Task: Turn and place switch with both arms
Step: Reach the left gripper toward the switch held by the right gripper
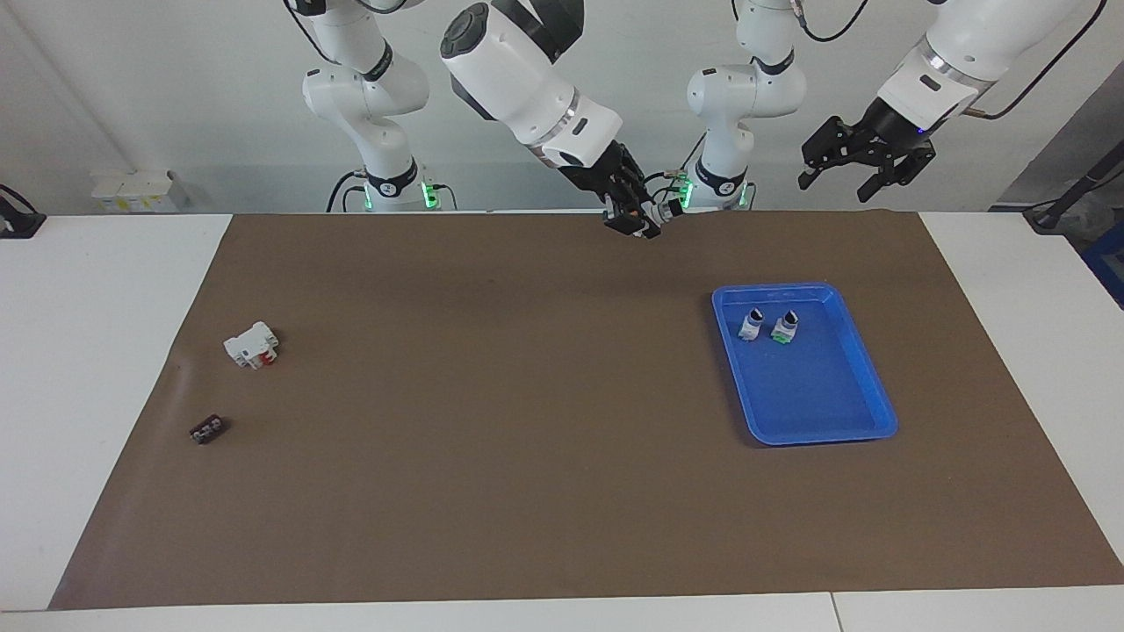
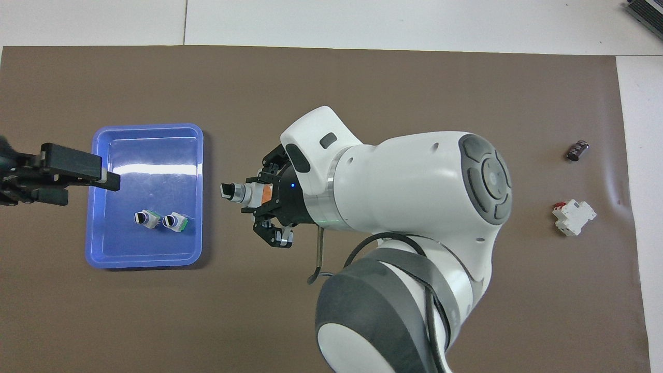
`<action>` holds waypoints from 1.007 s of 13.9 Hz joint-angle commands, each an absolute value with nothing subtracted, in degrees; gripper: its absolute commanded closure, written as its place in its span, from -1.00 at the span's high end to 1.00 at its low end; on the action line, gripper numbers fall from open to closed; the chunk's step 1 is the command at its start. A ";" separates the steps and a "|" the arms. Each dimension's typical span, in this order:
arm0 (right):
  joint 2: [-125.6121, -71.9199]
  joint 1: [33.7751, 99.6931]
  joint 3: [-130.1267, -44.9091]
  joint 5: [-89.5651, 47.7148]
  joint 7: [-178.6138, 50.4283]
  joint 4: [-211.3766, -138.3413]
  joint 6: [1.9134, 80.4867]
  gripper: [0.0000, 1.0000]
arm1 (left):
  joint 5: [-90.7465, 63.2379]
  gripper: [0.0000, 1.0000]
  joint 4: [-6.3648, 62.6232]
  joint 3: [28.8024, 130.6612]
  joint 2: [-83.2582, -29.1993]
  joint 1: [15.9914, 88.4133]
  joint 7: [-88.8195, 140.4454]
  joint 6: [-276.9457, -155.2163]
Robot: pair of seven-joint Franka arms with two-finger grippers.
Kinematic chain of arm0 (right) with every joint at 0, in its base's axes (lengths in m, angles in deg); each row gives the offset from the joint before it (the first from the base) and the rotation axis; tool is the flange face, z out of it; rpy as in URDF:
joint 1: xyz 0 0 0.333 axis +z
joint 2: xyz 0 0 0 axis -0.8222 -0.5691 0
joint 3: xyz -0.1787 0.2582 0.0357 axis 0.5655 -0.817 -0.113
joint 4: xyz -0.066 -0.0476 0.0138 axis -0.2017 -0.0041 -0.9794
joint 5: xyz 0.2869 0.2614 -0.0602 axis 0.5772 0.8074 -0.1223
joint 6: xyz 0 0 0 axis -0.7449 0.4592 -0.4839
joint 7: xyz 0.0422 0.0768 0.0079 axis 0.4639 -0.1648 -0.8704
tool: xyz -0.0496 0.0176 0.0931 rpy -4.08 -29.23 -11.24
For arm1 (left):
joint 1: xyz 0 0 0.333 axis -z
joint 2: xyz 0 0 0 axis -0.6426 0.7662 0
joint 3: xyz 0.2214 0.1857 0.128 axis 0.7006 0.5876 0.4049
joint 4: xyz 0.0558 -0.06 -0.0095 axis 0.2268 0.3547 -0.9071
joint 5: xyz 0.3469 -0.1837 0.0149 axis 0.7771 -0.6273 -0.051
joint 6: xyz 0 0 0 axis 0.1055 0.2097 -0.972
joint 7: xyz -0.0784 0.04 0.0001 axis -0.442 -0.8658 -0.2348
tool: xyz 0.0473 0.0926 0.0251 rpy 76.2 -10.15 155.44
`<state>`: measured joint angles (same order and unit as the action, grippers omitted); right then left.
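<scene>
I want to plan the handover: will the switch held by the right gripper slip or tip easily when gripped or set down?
The switch looks rigid and probably light. The right gripper clamps its blocky base, so it likely holds firm. The round knob end may slip. Two switches stand in the blue tray, so it probably stands.

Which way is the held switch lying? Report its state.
Lying sideways, not upright: the switch, clamped in the right gripper in the air, points its black knob toward the blue tray.

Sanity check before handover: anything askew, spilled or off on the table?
Nothing stands out. Two switches sit side by side in the blue tray. The right gripper holds a third switch sideways in the air, knob pointing toward the open left gripper. Nothing spilled.
</scene>
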<state>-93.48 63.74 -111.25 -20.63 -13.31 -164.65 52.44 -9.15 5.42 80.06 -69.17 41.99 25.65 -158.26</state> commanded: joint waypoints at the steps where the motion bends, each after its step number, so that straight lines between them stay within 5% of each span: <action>1: -93.18 63.92 -111.17 -20.49 -14.43 -165.24 53.50 -1.00 | -11.46 1.00 7.16 77.84 -70.15 42.45 30.58 -160.83; 8: -93.18 64.36 -111.17 -20.58 -14.52 -165.33 54.47 -1.00 | -29.03 0.90 22.27 75.56 -76.65 42.53 35.24 -176.29; 14: -93.18 64.27 -111.17 -20.58 -14.52 -165.41 54.47 -1.00 | -37.13 0.53 27.99 75.03 -79.38 42.62 40.34 -181.40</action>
